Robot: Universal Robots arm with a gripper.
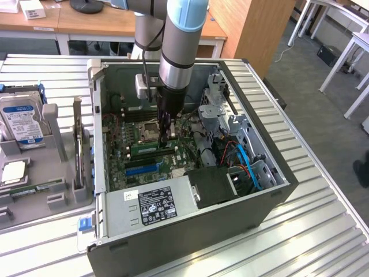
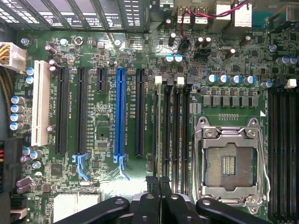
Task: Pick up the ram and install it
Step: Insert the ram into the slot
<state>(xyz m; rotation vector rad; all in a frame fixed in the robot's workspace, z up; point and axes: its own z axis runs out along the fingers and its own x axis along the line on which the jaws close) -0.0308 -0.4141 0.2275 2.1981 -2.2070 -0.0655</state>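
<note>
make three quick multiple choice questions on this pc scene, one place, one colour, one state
1. Where is the hard drive? A in the grey holder at the exterior view's left of the computer case; B inside the case; C on the floor.
2. Colour of the long expansion slot among the black ones? A red; B blue; C yellow.
3. The CPU socket is: A empty; B under a fan; C taped over.
1 A, it stands outside the case; 2 B, plainly blue; 3 A, bare contacts show.
</note>
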